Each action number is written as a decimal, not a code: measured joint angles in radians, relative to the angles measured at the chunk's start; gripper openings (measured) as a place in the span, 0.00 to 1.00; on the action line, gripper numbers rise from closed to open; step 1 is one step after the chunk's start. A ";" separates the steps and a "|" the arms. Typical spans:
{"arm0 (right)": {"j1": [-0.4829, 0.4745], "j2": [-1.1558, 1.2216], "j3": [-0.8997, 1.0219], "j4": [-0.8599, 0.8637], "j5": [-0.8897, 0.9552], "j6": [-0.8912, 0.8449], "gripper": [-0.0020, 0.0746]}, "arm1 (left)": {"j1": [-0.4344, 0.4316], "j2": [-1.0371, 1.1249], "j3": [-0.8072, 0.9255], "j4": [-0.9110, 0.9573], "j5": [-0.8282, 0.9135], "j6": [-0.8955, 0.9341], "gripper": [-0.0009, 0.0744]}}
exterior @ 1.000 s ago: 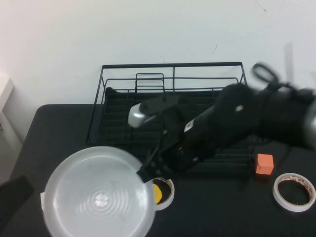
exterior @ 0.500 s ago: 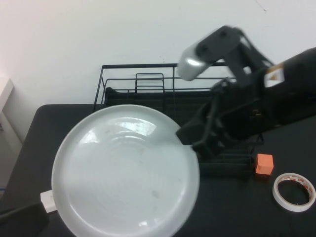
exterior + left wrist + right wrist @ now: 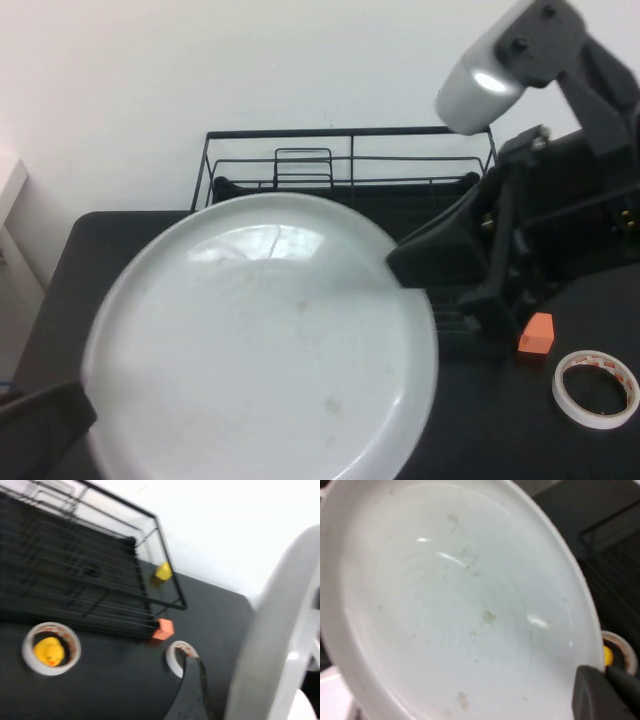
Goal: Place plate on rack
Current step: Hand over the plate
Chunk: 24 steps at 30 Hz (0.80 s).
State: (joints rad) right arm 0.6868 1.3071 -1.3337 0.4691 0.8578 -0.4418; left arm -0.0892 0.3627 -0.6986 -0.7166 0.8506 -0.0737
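1. Since a second ago the plate (image 3: 262, 345) has come up higher in the air and now fills the high view, lifted close to the camera; the right arm has swung up and to the right with it.
2. Right gripper (image 3: 408, 268): at the plate's right rim, jaws clamped on the rim. In the right wrist view two dark fingers show at the plate (image 3: 455, 600) edge, eating face toward that camera.
3. Left gripper (image 3: 192, 690): high over the near left of the table, well apart from the rack. Jaws look apart with nothing in them; only one dark finger shows clearly in the left wrist view, with the plate's (image 3: 280, 635) rim edge-on beside it.
4. Rack (image 3: 350, 160): behind the plate at the far side of the table, upright loop divider (image 3: 303, 165) at its back left. Tray base mostly hidden by the plate.
5. Other items: orange block (image 3: 536, 333) and tape roll (image 3: 597, 388) near right; a second tape ring around a yellow duck (image 3: 50, 649), seen from both wrists.
6. Step in hand, as judged: bring the plate to the open left gripper to hand it over. To do it well, hold the grip firm since the plate hangs from one edge, bring its free edge between the left jaws, then let them close before releasing.
7. Risk: a one-sided grip may let the plate pivot or slip.
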 joint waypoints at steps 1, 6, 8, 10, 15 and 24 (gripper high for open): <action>0.000 0.006 0.001 0.031 0.000 -0.022 0.04 | 0.000 0.000 0.000 -0.023 -0.003 0.014 0.70; 0.000 0.027 0.001 0.180 -0.008 -0.132 0.04 | 0.000 0.020 0.000 -0.074 0.011 0.065 0.70; 0.000 0.029 0.001 0.204 -0.011 -0.146 0.04 | 0.000 0.031 0.000 -0.074 0.019 0.087 0.69; 0.000 0.029 0.001 0.206 -0.014 -0.151 0.04 | 0.000 0.037 0.000 -0.074 0.023 0.112 0.65; 0.000 0.029 0.001 0.202 -0.018 -0.155 0.04 | 0.000 0.039 0.000 -0.051 0.023 0.170 0.36; 0.000 0.031 0.001 0.207 -0.032 -0.168 0.04 | 0.000 0.039 0.000 -0.015 0.005 0.244 0.10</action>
State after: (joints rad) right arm 0.6868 1.3381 -1.3323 0.6760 0.8254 -0.6094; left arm -0.0892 0.4020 -0.6990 -0.7321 0.8551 0.1703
